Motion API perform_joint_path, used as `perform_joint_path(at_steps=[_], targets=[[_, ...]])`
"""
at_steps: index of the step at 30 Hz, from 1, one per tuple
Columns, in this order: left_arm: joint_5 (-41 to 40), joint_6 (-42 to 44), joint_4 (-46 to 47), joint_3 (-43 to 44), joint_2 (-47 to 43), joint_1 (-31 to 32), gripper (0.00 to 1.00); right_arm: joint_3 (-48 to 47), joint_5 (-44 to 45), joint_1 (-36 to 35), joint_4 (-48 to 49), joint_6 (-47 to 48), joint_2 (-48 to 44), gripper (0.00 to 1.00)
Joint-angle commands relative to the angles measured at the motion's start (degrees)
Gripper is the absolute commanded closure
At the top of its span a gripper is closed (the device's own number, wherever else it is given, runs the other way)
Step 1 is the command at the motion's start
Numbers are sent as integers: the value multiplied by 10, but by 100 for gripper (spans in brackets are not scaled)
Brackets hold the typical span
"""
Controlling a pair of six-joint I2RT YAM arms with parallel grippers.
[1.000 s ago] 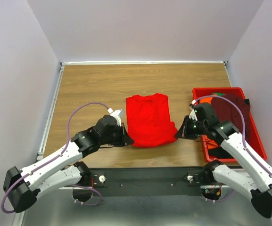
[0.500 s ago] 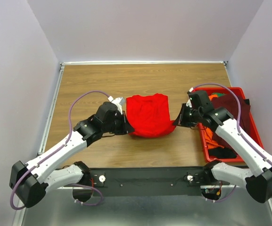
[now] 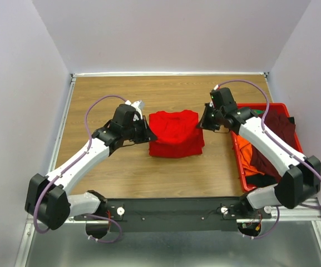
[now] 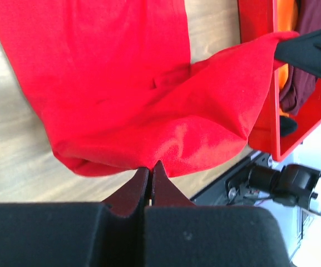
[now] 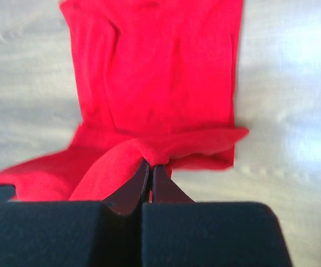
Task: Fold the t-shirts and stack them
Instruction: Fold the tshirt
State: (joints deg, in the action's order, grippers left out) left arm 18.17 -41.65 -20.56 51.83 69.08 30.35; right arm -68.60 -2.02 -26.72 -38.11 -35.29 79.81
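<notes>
A bright red t-shirt (image 3: 174, 133) lies on the wooden table, its near part folded back over the far part. My left gripper (image 3: 148, 136) is shut on its left edge; the left wrist view shows the cloth (image 4: 149, 100) pinched at the fingertips (image 4: 141, 177). My right gripper (image 3: 203, 123) is shut on its right edge; the right wrist view shows a fold of the cloth (image 5: 154, 111) in the jaws. An orange shirt (image 3: 251, 158) and a dark maroon shirt (image 3: 277, 125) lie in the bin.
A rigid red plastic bin (image 3: 306, 167) stands at the table's right edge, close behind my right arm. Bare wood (image 3: 110, 94) lies on the left and far side. A metal rail (image 3: 60, 128) borders the left edge.
Both grippers moved away from me, carrying the shirt's near edge up and over toward its far end. The shirt now looks shorter and doubled.
</notes>
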Motion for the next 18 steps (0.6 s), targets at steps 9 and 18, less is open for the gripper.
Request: perform_joint_path(at_steps=[9, 18], targets=[[41, 30, 78, 98, 129, -88, 100, -125, 3, 60, 57, 23, 158, 98], [106, 85, 120, 320, 447, -140, 59, -353, -33, 116, 77, 50, 405, 68]])
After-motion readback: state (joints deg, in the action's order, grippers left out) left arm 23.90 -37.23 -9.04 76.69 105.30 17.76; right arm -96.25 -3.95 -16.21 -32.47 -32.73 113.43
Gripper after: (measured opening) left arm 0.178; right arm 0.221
